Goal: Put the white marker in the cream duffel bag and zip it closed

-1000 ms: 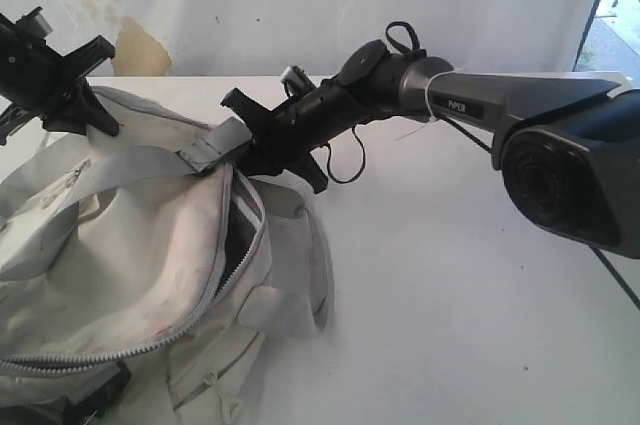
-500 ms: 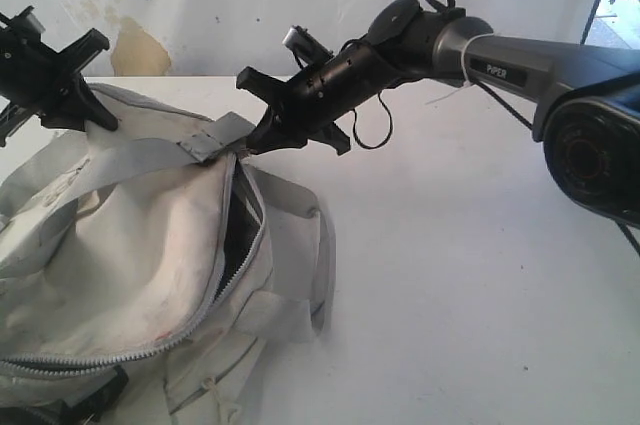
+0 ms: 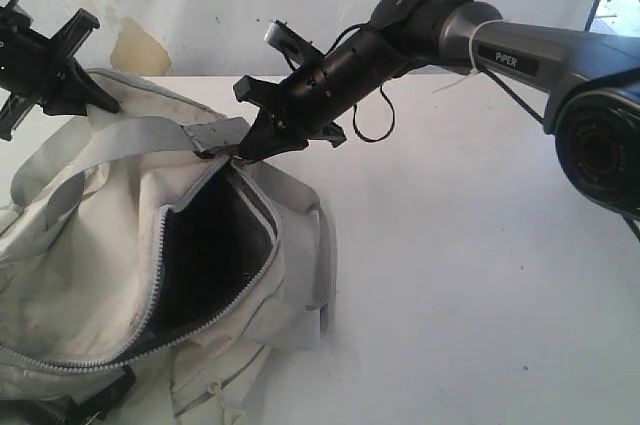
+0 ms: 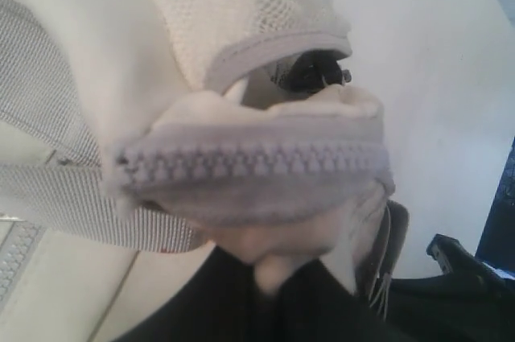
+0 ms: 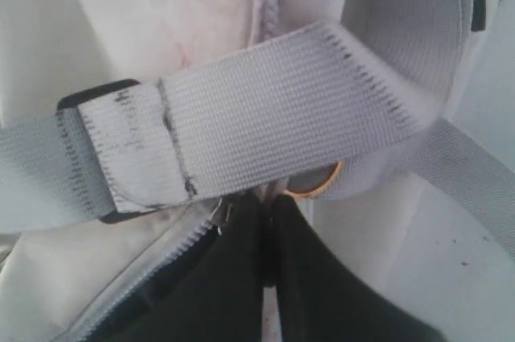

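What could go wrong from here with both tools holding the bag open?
1. The right tool grips only a small pinch of the cream duffel bag under the grey strap; it could slip and the opening sag shut.
2. The left tool is shut on the zipper end, so both are busy; the white marker is in no view, and freeing a tool to fetch it may collapse the bag.

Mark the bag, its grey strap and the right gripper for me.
bag (image 3: 90,245): exterior view, cream side panel.
grey strap (image 5: 265,109): right wrist view, middle of the webbing.
right gripper (image 3: 243,153): exterior view, between fingertips at the bag's rim.
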Available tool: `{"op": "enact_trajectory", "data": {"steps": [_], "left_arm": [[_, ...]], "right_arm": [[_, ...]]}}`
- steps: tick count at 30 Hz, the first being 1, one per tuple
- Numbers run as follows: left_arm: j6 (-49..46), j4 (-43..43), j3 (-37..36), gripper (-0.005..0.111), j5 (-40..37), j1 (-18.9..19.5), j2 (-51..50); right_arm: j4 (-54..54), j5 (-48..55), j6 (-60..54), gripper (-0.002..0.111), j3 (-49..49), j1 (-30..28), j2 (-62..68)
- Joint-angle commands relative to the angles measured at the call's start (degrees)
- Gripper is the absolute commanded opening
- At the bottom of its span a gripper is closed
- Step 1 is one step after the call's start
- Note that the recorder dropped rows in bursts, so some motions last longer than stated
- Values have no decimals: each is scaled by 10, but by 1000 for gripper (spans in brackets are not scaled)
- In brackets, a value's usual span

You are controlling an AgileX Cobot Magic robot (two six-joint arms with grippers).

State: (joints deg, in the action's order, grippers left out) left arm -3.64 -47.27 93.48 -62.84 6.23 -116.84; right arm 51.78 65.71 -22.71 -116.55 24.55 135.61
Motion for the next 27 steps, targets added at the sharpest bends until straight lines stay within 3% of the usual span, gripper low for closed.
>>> {"op": "enact_trajectory", "data": {"steps": [1,4,6,12,15,19,23,27], "left_arm": [[3,-15,5,0,50,5,4],[-34,-18,6,1,35,5,4],[-111,-18,12,10,23,5,4],[-161,-18,50,72,17,5,4],[-181,-18,84,92,13,5,4],[-189,-13,132,90,-2,4,3],[-188,26,173,79,-33,3,-5],[-194,40,194,79,-67,3,-25]], "right_arm": [[-27,29,-20,0,-1,-6,-26],[-34,4,-10,0,-1,-6,-30],[-45,-15,7,0,-1,-6,-27],[-46,-35,26,0,-1,-6,-16],[-46,-42,26,0,-1,-6,-16],[-46,-42,26,0,-1,-6,-15],[-46,-29,26,0,-1,-6,-15],[-46,-30,25,0,-1,-6,-15]]}}
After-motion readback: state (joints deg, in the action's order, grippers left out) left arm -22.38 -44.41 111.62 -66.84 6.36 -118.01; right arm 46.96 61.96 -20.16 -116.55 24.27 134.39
